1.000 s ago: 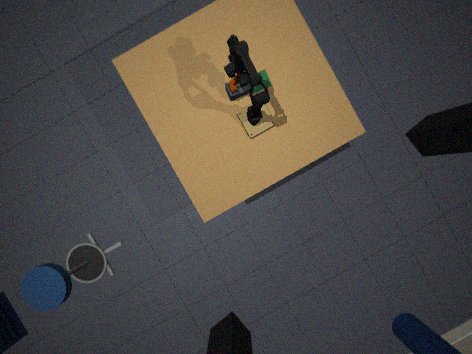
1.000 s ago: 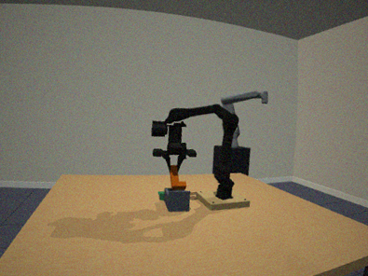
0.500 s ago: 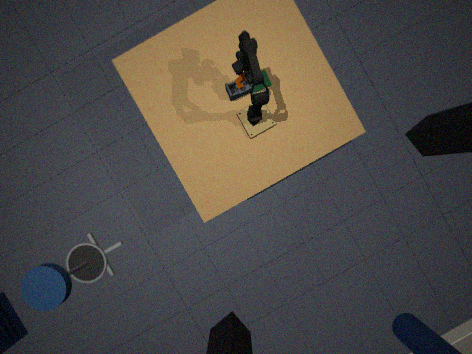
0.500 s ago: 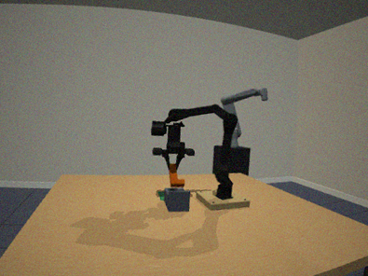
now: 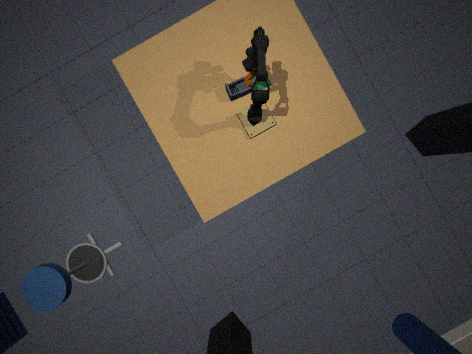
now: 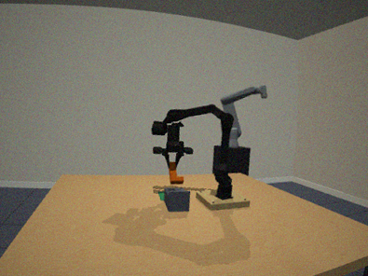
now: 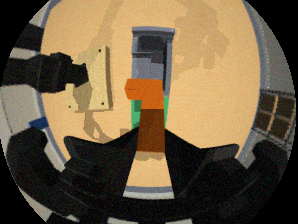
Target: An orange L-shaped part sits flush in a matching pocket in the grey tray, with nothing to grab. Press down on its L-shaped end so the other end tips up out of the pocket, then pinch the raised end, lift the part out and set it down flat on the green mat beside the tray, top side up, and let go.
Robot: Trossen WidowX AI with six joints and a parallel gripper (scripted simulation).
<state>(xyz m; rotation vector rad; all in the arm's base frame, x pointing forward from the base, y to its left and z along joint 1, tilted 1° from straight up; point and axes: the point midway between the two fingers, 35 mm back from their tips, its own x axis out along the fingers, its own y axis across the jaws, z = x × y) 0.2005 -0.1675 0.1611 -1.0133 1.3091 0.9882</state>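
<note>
The orange L-shaped part (image 5: 250, 79) (image 6: 175, 179) (image 7: 145, 92) is out of the tray, in the air. My gripper (image 6: 173, 162) (image 7: 151, 130) is shut on its straight end. In the exterior view the part hangs upright below the fingers, its L-shaped end lowest, with a gap beneath it. The grey tray (image 5: 235, 97) (image 6: 178, 200) (image 7: 152, 30) stands on the table, and its pocket looks empty in the wrist view. The green mat (image 5: 270, 82) (image 6: 162, 196) (image 7: 166, 112) lies beside the tray, partly hidden by the part and fingers in the wrist view and by the arm in the top view.
The beige base board (image 5: 257, 132) (image 6: 228, 204) (image 7: 99, 90) of the arm stands on the wooden table (image 5: 200, 165) (image 6: 99, 267) (image 7: 210, 115) near the tray and mat. The arm reaches over from it. The arm's shadow falls across the table.
</note>
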